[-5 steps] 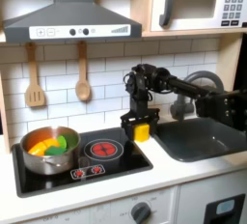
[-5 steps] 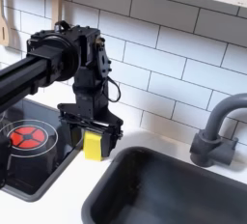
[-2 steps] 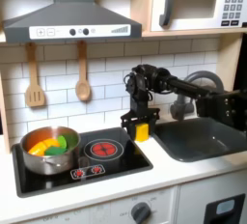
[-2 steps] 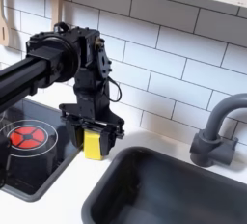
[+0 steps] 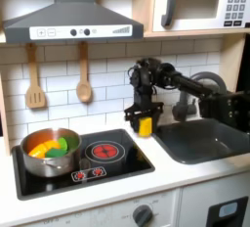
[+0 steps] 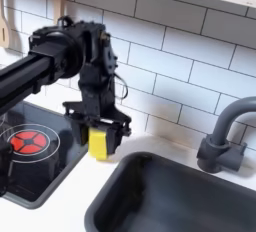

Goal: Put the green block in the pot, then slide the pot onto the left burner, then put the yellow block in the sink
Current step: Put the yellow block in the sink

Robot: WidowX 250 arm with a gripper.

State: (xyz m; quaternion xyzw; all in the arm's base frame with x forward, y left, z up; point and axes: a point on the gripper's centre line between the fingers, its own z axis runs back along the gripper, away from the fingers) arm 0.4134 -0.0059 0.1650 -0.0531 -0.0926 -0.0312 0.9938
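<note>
End effector (image 6: pixel 102 136) grips yellow block (image 6: pixel 101 142) aloft beside sink (image 6: pixel 180 196).

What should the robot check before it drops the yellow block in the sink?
1. Yellow block held between the jaws of the gripper: ok.
2. Block lifted clear of the counter: ok.
3. Block over the sink: not ok, it hangs beside the basin's edge nearest the cooktop.
4. Sink free of clutter: ok in both exterior views.
5. Faucet out of the arm's path: ok, it stands at the far side.
6. Pot on the left burner with the green block inside: ok.
</note>
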